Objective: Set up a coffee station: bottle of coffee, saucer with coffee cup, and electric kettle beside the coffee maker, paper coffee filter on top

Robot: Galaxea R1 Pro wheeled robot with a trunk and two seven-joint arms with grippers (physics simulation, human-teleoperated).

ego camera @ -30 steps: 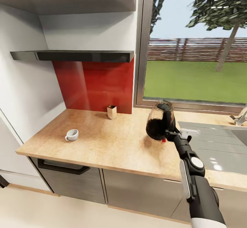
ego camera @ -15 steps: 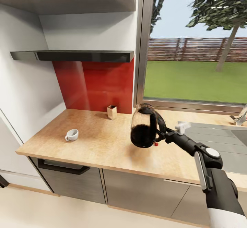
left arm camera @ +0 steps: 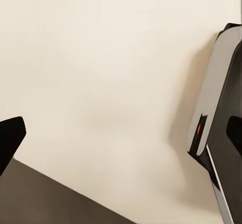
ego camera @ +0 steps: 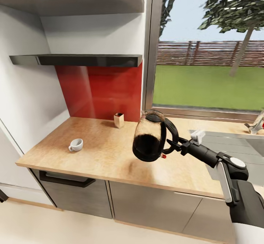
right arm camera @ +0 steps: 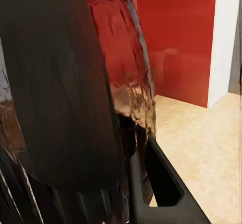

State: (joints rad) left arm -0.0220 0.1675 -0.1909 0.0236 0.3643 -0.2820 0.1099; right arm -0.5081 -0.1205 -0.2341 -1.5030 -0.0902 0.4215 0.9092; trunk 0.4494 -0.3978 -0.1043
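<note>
Above the middle of the countertop (ego camera: 110,152), the right gripper (ego camera: 175,145) is closed on the black loop handle of the kettle (ego camera: 148,141), which hangs in the air tilted slightly, clear of the wood. Well to its left the cup (ego camera: 76,145) sits on the countertop, with a small tan box (ego camera: 118,120) against the red backsplash (ego camera: 106,90). On the left gripper, two dark fingertips show wide apart over a pale floor, so I can tell it is open.

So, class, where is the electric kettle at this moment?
In the head view, the electric kettle hangs above the kitchen countertop, held by its handle in the right end effector, right of the coffee cup and before the window.
</note>
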